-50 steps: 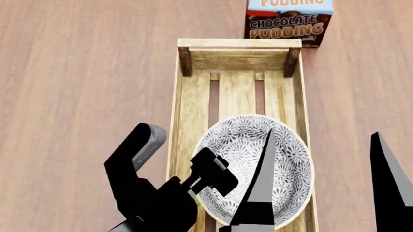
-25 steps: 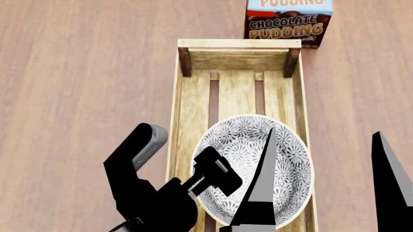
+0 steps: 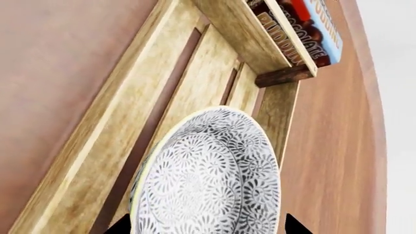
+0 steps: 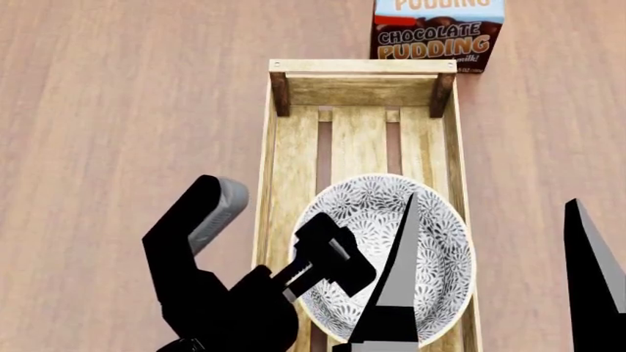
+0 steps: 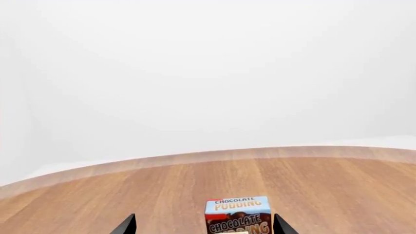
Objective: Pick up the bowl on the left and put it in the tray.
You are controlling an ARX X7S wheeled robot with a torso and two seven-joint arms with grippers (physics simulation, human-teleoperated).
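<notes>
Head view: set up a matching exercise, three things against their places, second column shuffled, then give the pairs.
Things:
1. bowl
2. chocolate pudding box
3. left end effector

Places:
A. on the table just beyond the tray's far end
B. straddling the tray's left wall, one finger over the bowl
C. inside the tray, at its near end

Pairs: 1-C, 2-A, 3-B

White bowl (image 4: 430,242) with dense grey-black floral pattern, cream rim; light-wood tray (image 4: 293,147), darker corner posts; brown pudding box (image 4: 436,38), orange lettering; reddish-brown wood-grain table (image 4: 117,110).
</notes>
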